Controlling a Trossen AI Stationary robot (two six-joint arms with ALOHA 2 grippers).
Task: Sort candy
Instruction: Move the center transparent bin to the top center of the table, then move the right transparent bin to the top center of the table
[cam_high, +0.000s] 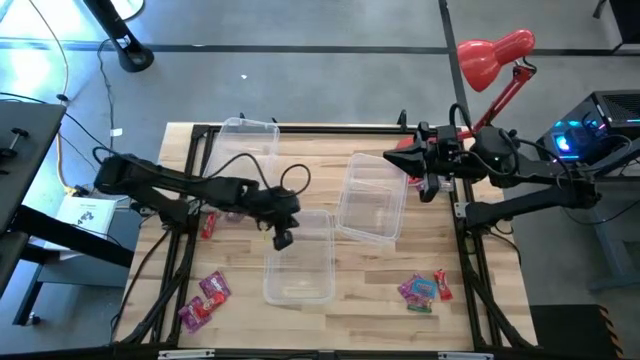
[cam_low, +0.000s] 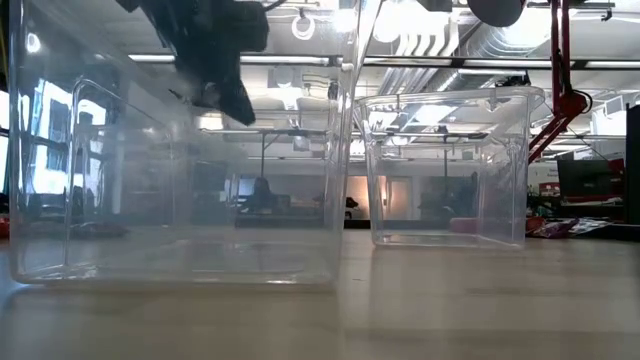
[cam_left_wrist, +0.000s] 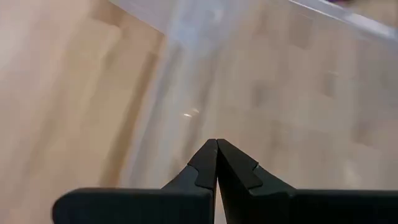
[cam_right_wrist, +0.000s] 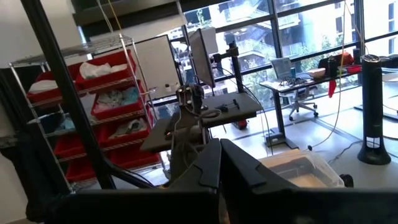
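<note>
The candy lies in loose groups on the wooden table. Two magenta-pink packets sit near the near-left corner, and a red piece lies under the left arm. A mixed pink, red and blue-green cluster is at the near right. My left gripper is shut with nothing in it and hovers over the left rim of the middle clear bin. The left wrist view shows its gripper above that bin's wall. My right gripper is shut, held level over the far end of the right bin.
A third clear bin stands at the far left of the table. A red desk lamp rises at the far right corner. Cables loop over the left arm. Bare wood shows between the bins and the near edge.
</note>
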